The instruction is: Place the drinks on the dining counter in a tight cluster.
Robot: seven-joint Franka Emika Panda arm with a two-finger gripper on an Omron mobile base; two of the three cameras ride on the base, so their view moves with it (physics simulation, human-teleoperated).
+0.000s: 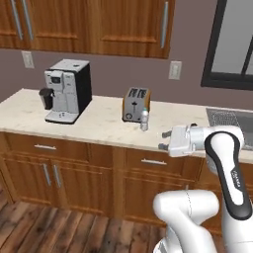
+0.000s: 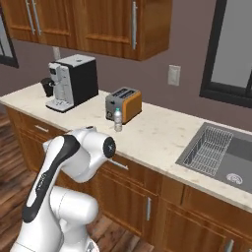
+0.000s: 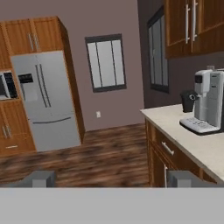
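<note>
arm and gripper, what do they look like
The arm is glossy white with rounded links, black bands at the joints and small lettering on one black band. The gripper has a blocky white body with two small dark finger tips.

one water bottle [image 1: 144, 119], one toaster [image 1: 136, 104], one coffee machine [image 1: 66, 91]

Toaster [image 1: 136, 104] just behind water bottle [image 1: 144, 120]
</note>
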